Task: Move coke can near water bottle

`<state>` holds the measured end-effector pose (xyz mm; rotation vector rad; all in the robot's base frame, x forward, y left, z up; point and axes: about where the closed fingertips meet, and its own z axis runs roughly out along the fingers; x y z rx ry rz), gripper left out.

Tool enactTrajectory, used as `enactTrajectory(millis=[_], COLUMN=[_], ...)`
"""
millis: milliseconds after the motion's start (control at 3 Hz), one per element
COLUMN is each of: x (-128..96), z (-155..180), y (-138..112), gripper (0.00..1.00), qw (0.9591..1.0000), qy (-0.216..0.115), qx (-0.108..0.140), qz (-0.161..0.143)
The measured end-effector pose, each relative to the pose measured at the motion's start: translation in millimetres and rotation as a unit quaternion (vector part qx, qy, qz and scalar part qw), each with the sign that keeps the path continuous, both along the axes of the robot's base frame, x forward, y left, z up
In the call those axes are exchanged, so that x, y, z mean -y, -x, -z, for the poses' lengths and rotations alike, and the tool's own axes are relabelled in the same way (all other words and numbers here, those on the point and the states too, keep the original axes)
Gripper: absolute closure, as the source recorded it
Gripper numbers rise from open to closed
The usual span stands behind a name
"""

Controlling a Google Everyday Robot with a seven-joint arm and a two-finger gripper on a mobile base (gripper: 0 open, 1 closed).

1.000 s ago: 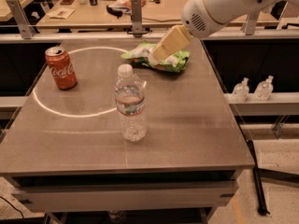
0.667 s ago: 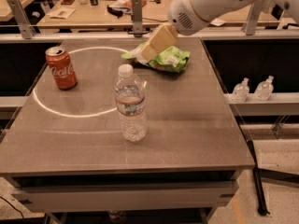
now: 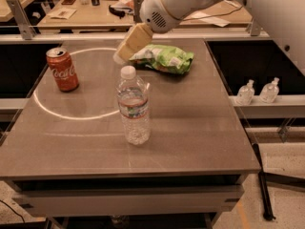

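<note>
The gripper [image 3: 124, 51] has swung left over the table's [image 3: 200, 142] far side, its spread impossible to tell. The smooth red coke can [image 3: 63, 69] stands far-left, well apart from the ribbed clear water bottle [image 3: 133, 106] — open matte tabletop between.

Matt tool [image 3: 122, 55] above smooth table [image 3: 200, 128]; metal coke can [image 3: 62, 69]; plastic water bottle [image 3: 134, 106].

The grey table [image 3: 190, 128] is carrying a coke can [image 3: 62, 69], a water bottle [image 3: 134, 106] and a green snack bag [image 3: 164, 58], with the gripper [image 3: 123, 51] hovering over its far side.
</note>
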<state>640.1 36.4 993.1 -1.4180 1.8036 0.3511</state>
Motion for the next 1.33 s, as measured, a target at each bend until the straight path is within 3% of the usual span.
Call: enactTrajectory(millis=[333, 667, 1000, 1333], x=[-39.1, -70.1, -70.3, -77.2], z=[5.3, 20.8, 20.7, 25.2], y=[-3.3, -13.0, -12.8, -16.4], gripper=[0.00, 0.00, 0.00, 0.00], qw=[1.0000, 0.9995, 0.9996, 0.9987], qy=[-0.003, -0.002, -0.002, -0.013], qx=[0.003, -0.003, -0.002, 0.009], qz=[-0.003, 0.031, 0.030, 0.049])
